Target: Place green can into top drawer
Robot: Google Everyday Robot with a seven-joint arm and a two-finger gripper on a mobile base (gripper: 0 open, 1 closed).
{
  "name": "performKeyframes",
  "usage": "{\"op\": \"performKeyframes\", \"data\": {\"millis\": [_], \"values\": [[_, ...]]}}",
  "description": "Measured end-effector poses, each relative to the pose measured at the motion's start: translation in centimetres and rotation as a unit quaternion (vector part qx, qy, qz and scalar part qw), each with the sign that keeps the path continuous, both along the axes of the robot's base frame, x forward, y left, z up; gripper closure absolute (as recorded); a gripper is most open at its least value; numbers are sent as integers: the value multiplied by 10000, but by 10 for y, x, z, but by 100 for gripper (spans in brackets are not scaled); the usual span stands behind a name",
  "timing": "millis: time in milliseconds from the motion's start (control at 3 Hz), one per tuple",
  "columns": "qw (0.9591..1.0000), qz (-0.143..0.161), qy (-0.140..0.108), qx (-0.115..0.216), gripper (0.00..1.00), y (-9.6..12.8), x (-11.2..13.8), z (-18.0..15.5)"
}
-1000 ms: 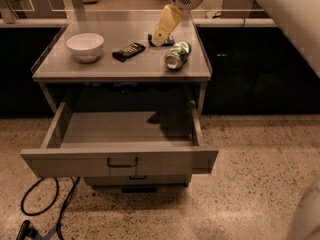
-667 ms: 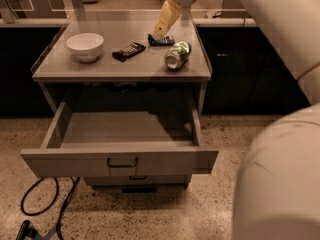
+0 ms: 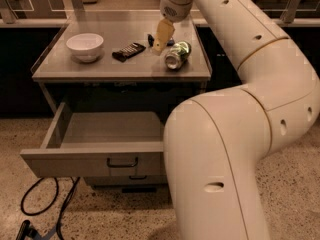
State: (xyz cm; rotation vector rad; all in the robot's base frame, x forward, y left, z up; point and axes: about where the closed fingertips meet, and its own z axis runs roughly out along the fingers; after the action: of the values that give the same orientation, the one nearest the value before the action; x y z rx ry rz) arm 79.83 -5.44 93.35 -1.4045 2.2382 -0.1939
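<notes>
The green can (image 3: 177, 55) lies on its side on the right part of the cabinet top (image 3: 100, 68), silver end toward me. My gripper (image 3: 162, 38) hangs just left of and above the can, its tan fingers (image 3: 163, 33) pointing down at the countertop, not holding anything. The top drawer (image 3: 100, 144) is pulled open below the counter, its grey inside bare, with a dark bar handle (image 3: 122, 162) on the front panel. My white arm covers the drawer's right part.
A white bowl (image 3: 85, 46) stands at the left of the cabinet top. A dark snack bar lies between bowl and gripper. A lower drawer front (image 3: 132, 179) sits beneath. A black cable (image 3: 45, 211) lies on the speckled floor at lower left.
My arm has swung in front of the camera and now fills the right side. The gripper has shifted slightly down and left near the can. The can has not moved.
</notes>
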Motion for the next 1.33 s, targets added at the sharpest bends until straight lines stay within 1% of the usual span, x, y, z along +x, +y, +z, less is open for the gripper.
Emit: {"op": "performKeyframes", "data": {"millis": [333, 667, 1000, 1333], "values": [[10000, 1, -3, -4, 0, 0, 0, 0], [9996, -188, -13, 202, 0, -13, 7, -2], [9963, -598, 25, 621, 0, -41, 19, -9], [9963, -597, 25, 623, 0, -41, 19, -9]]}}
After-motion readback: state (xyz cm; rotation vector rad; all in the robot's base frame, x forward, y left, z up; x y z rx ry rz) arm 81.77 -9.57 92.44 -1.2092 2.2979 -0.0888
